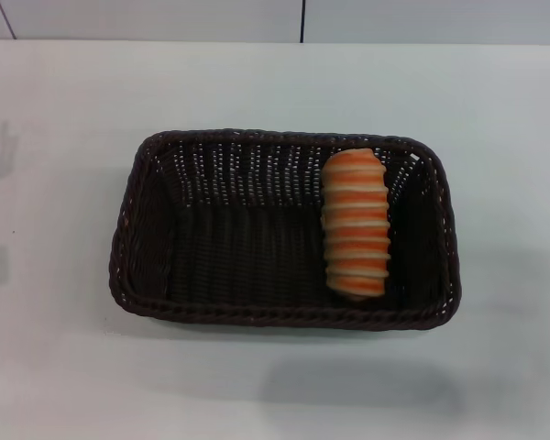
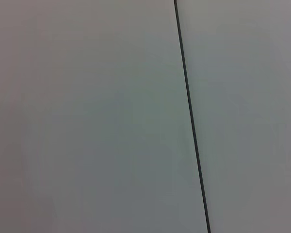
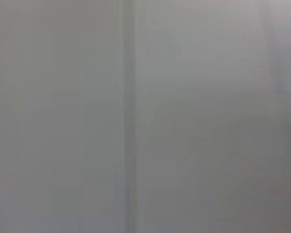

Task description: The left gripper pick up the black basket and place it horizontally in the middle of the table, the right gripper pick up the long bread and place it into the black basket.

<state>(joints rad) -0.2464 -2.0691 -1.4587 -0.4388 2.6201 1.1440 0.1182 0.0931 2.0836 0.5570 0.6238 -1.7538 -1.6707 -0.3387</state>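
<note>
The black basket lies with its long side across the middle of the white table in the head view. The long bread, orange-brown with cream stripes, lies inside the basket at its right end, pointing front to back. Neither gripper shows in any view. The left wrist view holds only a plain grey surface with a thin dark line. The right wrist view holds only a blurred grey surface.
Bare white tabletop surrounds the basket on all sides. A white wall with a dark vertical seam stands behind the table's far edge. Faint shadows fall on the table at the left and at the front.
</note>
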